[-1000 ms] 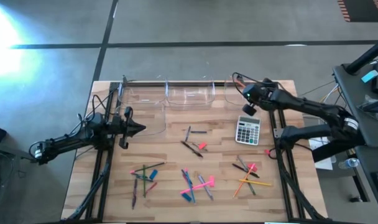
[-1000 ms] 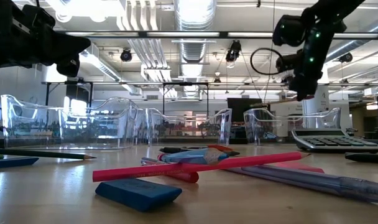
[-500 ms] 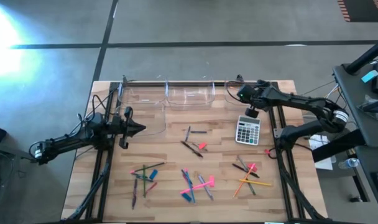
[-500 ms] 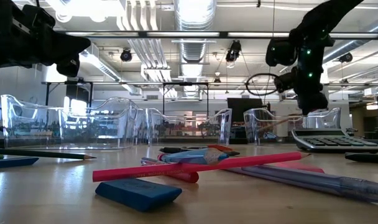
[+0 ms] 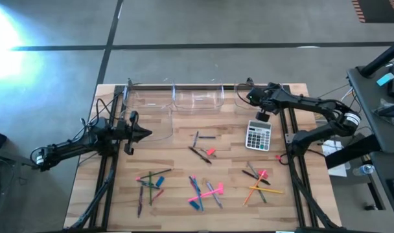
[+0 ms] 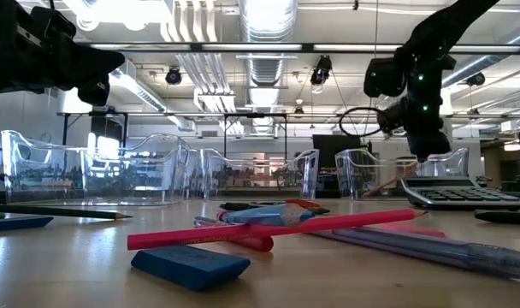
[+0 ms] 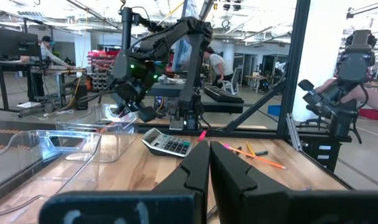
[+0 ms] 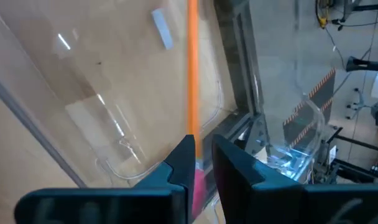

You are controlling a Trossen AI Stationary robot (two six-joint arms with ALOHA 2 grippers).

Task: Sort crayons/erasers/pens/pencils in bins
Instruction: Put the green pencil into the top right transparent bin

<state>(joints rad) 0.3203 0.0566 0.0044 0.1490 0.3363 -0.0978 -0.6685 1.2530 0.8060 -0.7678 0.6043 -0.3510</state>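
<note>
Now the right gripper (image 8: 201, 163) has dropped lower over the rightmost bin (image 8: 108, 118), its fingers parting around a thin orange pencil (image 8: 192, 74); the left gripper (image 7: 209, 163) stays clenched above the worktop (image 5: 177, 175).

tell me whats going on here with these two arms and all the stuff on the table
The right end effector is over the rightmost clear bin at the table's far edge, with an orange pencil between its fingers, reaching down into the bin. Whether it has let go cannot be told. The left end effector waits shut, holding nothing, over the table's left side. Other pencils, pens and erasers lie scattered on the near half, beside a calculator.
</note>
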